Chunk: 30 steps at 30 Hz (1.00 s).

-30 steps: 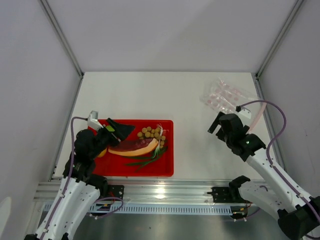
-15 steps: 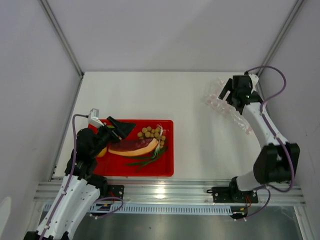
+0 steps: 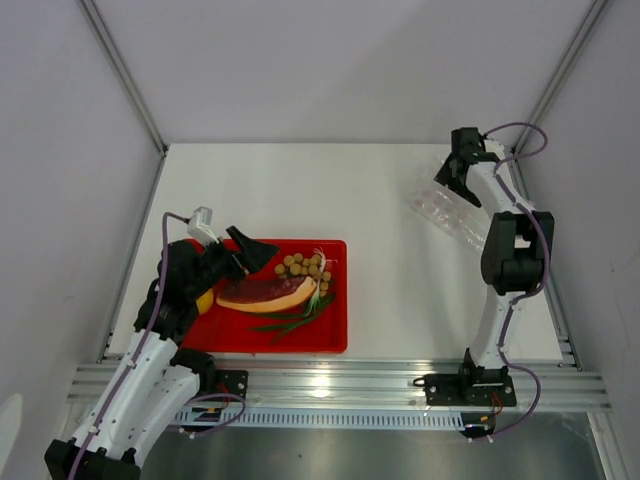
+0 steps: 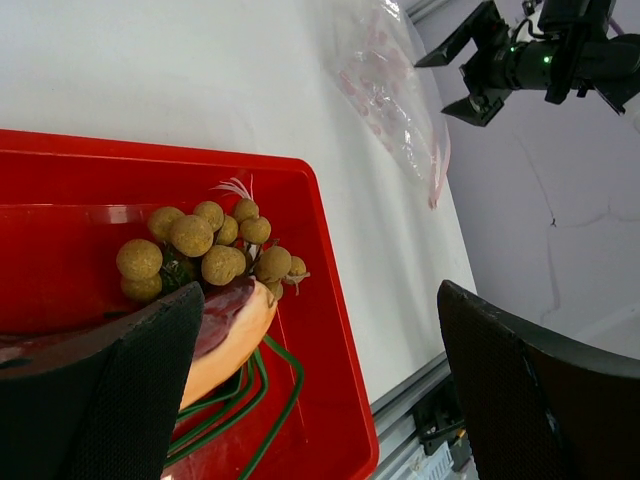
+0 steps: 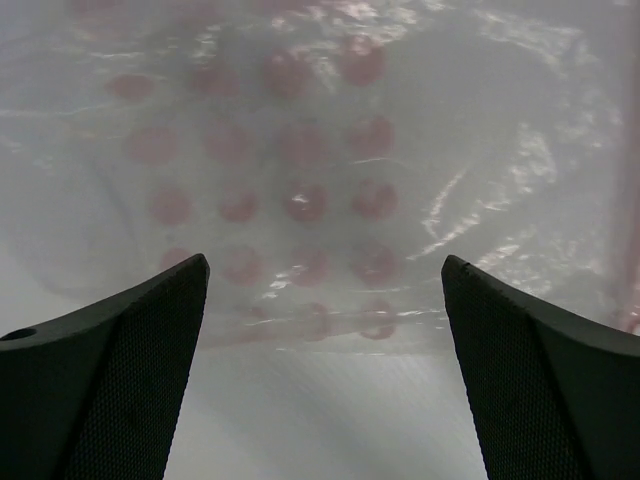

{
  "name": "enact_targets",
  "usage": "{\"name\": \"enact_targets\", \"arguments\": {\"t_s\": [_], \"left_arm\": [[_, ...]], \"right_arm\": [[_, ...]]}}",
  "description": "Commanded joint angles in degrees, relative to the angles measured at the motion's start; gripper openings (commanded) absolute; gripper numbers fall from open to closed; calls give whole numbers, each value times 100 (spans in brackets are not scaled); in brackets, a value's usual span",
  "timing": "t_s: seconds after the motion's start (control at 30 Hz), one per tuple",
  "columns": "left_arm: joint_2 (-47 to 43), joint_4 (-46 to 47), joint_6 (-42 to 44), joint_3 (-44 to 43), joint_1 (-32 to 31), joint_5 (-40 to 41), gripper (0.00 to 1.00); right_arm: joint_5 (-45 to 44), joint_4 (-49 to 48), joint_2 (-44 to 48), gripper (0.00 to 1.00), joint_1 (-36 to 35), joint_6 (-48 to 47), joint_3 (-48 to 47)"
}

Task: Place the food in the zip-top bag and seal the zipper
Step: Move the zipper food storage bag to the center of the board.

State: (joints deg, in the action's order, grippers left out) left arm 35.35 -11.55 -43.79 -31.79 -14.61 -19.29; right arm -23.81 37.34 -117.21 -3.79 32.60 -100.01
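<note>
The food lies in a red tray (image 3: pixel 335 335): a brown-red meat slab (image 3: pixel 265 293), a cluster of tan balls (image 3: pixel 305 267) and green stalks (image 3: pixel 295 318). A yellow-orange ball (image 3: pixel 205 302) peeks out under my left arm; the green ball is hidden. My left gripper (image 3: pixel 245 258) is open and empty above the tray's left end. Its wrist view shows the balls (image 4: pixel 205 250), the meat (image 4: pixel 225 320) and the stalks (image 4: pixel 262 385). The clear zip-top bag (image 3: pixel 450 212) lies flat at the far right, its pinkish zipper (image 4: pixel 437 172) along one edge. My right gripper (image 3: pixel 455 183) is open just above the bag (image 5: pixel 300 180).
Metal frame posts (image 3: pixel 125 75) and grey walls close in the white table on the left, right and back. The right arm (image 3: pixel 512 250) stretches along the right edge. An aluminium rail (image 3: pixel 320 380) runs along the near edge.
My right arm has swung from the near right out to the far right corner, and its gripper now hangs over the bag. My left gripper has shifted slightly farther over the tray.
</note>
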Motion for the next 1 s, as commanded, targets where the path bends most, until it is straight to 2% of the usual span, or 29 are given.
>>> {"name": "enact_targets", "arguments": {"t_s": [0.0,0.07,0.13,0.37,0.5,0.6,0.67,0.73,0.77,0.8,0.83,0.87,0.97], "left_arm": [[-37,91,309,-187,29,-242,100],[-20,135,336,-213,29,-268,99],[24,197,292,-231,29,-338,99],[7,154,248,-283,29,-515,99],[-81,-14,354,-398,29,-400,99],[-37,-23,336,-486,28,-418,99],[6,-31,319,-530,20,-479,99],[50,-40,318,-530,11,-488,99],[68,-49,327,-530,11,-488,99],[59,-49,319,-504,11,-497,99],[51,-40,318,-495,11,-497,99],[51,-31,318,-486,11,-497,99],[86,21,292,-433,2,-567,99]], "right_arm": [[-213,-165,540,99,509,27,603],[129,-542,848,99,712,-121,1279],[981,-1068,954,100,897,-288,1858],[3231,-2114,235,99,415,-474,2091],[4857,-2976,-240,99,-322,289,1477],[5684,-4003,-408,99,-771,1466,1212],[5756,-4305,-242,99,-991,1828,1159],[5669,-4044,153,100,-1044,1663,1046],[5294,-3685,285,99,-1001,1175,949],[4960,-2646,547,99,-966,848,844],[4617,-2201,654,99,-913,523,703],[3900,-1848,777,100,-834,84,711],[3297,-1326,1217,99,-334,-70,1332]]}}
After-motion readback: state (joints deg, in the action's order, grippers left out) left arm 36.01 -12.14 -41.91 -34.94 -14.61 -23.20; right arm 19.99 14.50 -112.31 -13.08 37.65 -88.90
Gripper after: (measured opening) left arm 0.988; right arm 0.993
